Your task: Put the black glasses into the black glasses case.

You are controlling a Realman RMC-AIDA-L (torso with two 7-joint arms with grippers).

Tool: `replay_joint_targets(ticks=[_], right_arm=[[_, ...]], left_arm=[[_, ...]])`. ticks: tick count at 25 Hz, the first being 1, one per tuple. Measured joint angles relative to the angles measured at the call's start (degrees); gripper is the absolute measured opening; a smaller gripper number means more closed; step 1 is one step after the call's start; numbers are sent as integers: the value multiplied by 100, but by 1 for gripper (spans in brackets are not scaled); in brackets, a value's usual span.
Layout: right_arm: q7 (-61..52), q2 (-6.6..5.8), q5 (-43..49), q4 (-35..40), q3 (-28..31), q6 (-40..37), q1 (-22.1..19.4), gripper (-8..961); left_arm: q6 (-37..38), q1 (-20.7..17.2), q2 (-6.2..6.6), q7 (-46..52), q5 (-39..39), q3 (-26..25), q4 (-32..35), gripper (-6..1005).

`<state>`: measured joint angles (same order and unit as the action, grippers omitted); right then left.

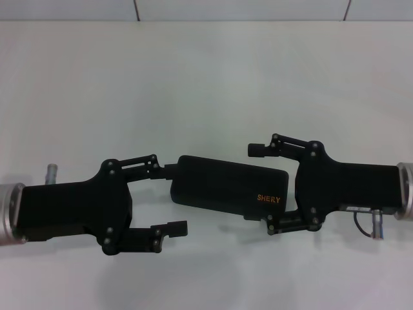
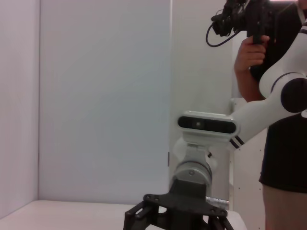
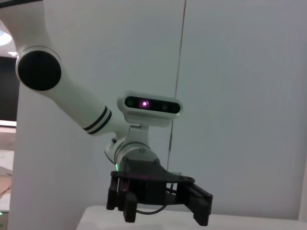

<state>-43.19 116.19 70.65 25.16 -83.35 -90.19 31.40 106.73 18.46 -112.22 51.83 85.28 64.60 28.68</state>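
The black glasses case [image 1: 222, 184] lies shut on the white table [image 1: 206, 84] in the head view, its orange "SHERY" lettering towards the right end. My left gripper [image 1: 173, 199] is open and is well above the case's left end: the far finger is over the corner and the near finger stands apart from it. My right gripper [image 1: 260, 187] is open well above the case's right end. The black glasses are not in view. The left wrist view shows the right gripper [image 2: 177, 218] farther off. The right wrist view shows the left gripper [image 3: 158, 199].
A white wall stands at the table's far edge. In the left wrist view a person [image 2: 283, 96] in black stands beyond the right arm and holds a camera [image 2: 240, 17] up.
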Motion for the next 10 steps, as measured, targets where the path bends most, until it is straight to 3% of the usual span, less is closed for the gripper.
replay_joint_targets(ticks=[10], right_arm=[[264, 0, -167, -3, -69, -11, -101, 888]], left_arm=[[-5, 59, -31, -123, -35, -33, 12, 770]])
